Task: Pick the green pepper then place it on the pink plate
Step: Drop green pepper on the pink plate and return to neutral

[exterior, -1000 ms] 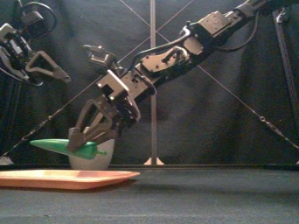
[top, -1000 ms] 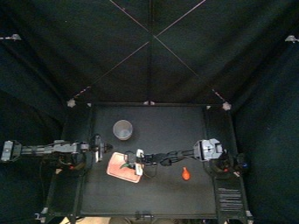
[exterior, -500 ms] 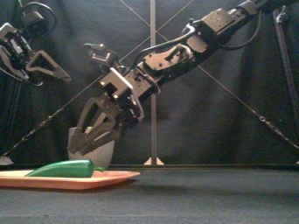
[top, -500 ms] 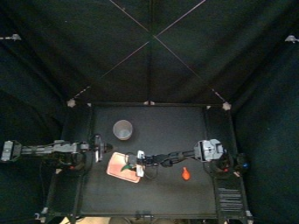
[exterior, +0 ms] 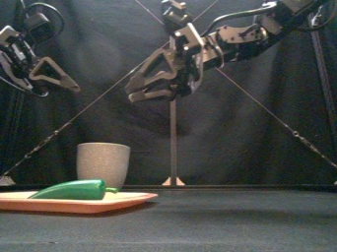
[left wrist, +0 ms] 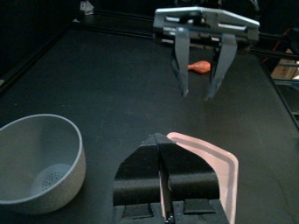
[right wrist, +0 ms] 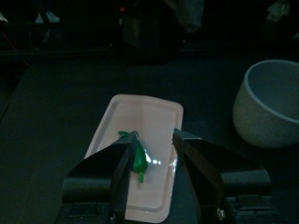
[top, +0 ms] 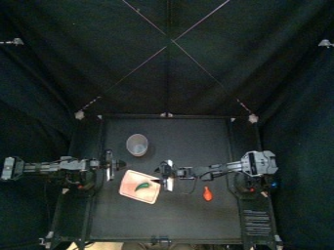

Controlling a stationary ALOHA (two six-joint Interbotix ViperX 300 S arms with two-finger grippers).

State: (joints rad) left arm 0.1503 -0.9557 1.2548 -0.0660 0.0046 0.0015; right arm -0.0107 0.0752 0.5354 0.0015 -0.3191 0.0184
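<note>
Here it is: the green pepper [exterior: 73, 189] is down on the pink plate [exterior: 129, 201], lower left of the front view. It lies on its side along the plate with nothing gripping it. The right claw [exterior: 154, 94] hangs high in the upper middle of that view, well apart from the pepper, with its jaws spread and empty. The right wrist view looks down between those spread jaws, and the pepper rests on the plate's flat surface, inside the rim. By my read, the pick is done and the place is done, because the pepper sits where the task wants it. What's left looks like housekeeping only: taking the right arm clear of the plate and off to its own side. The left claw [left wrist: 163, 149] rests at the left of the top view, near the plate's left edge, jaws pressed together on nothing and playing no part. Behind the plate in the front view stands the grey cup [exterior: 102, 163], upright and apart from the pepper. In the top view a small orange toy [top: 206, 195] lies on the table [top: 196, 137] just right of the plate, in the lower middle of the frame, untouched and outside this job. One thing to watch: the pepper lies near the middle of the plate in the front view, and it looks settled. As far as these views show, it does not hang over the edge.
</note>
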